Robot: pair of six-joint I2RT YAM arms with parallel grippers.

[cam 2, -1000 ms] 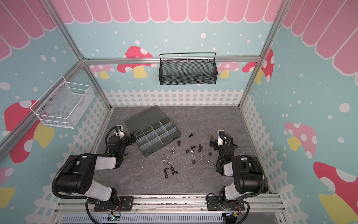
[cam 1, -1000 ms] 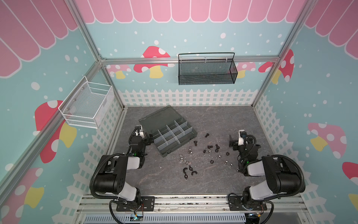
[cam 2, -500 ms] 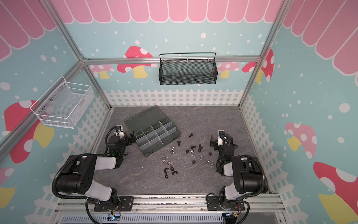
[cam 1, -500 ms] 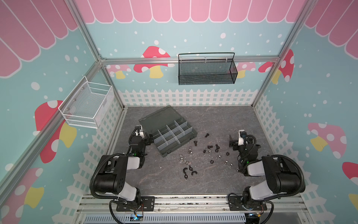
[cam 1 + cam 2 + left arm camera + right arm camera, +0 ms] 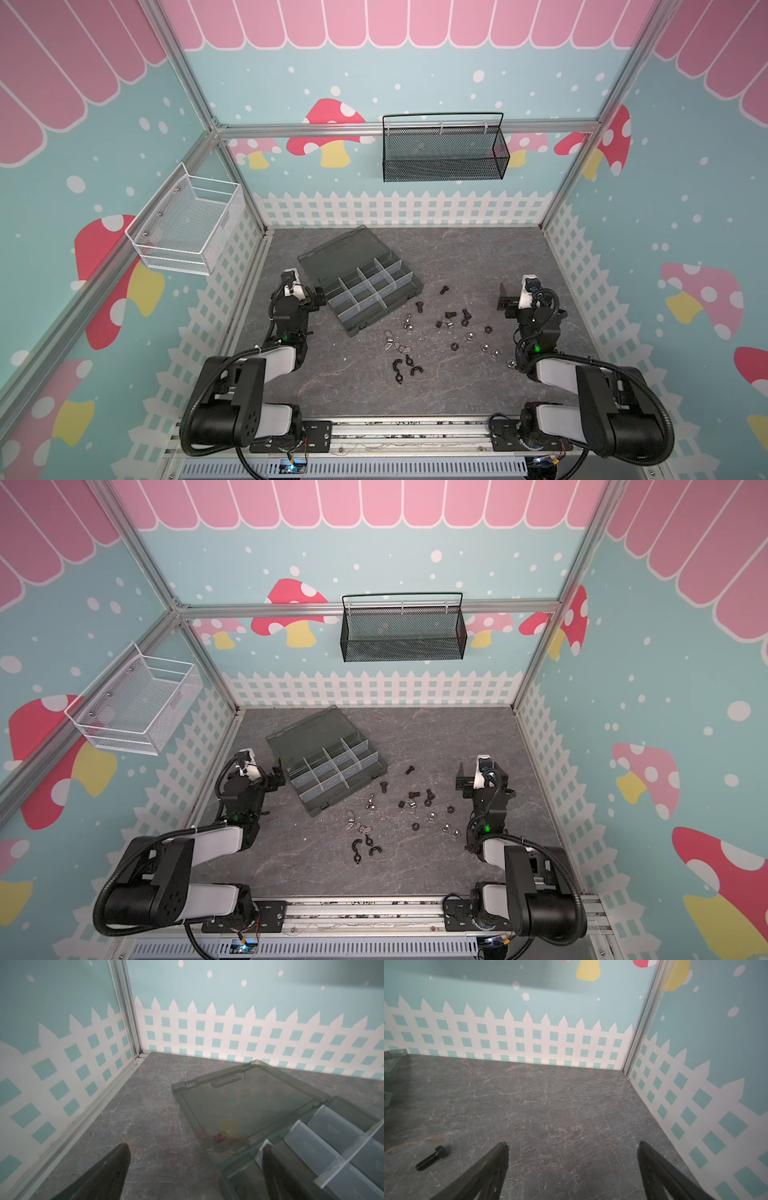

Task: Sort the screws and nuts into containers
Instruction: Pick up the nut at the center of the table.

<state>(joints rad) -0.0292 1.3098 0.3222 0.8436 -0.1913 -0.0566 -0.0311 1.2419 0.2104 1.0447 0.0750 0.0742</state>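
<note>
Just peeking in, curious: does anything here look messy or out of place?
Yes. Small screws and nuts lie scattered loose on the table beside the open organizer box, whose visible compartments look empty.

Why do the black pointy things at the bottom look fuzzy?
In the left wrist view the left gripper's fingers sit too close to the lens, so they blur; same for the right gripper in the right wrist view, while the black screw farther off stays sharp.

No text can be read anywhere; a small red and black mark on the box lid (image 5: 222,1137), seen in the left wrist view, is too blurred to read.
</note>
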